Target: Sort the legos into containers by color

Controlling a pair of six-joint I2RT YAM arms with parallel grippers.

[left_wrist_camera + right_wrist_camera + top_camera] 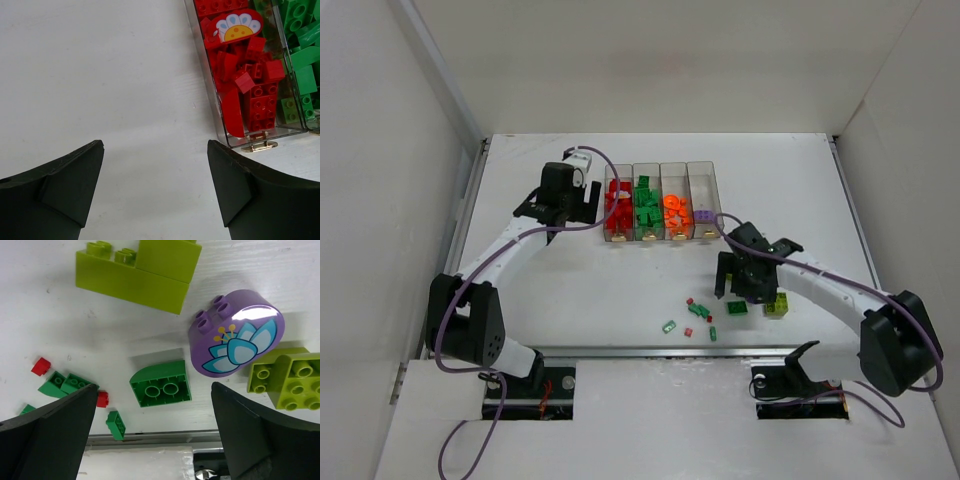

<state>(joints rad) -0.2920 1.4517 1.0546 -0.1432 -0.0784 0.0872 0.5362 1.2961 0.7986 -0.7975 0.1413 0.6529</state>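
Green and red lego scraps (698, 312) lie nearest the front edge of the white bench (570, 290). Just behind them, the right hand (154, 389) is spread wide and grips nothing, with a green curved brick (162, 386) below the gap. A purple rounded brick (235, 332) with a flower print and a lime stepped brick (137, 270) lie close by. Further back is the clear four-bin container (701, 172), with red, green, orange and purple legos from left to right. The left hand (155, 145) is spread wide and empty over bare bench, beside the red legos (250, 95) in the end bin.
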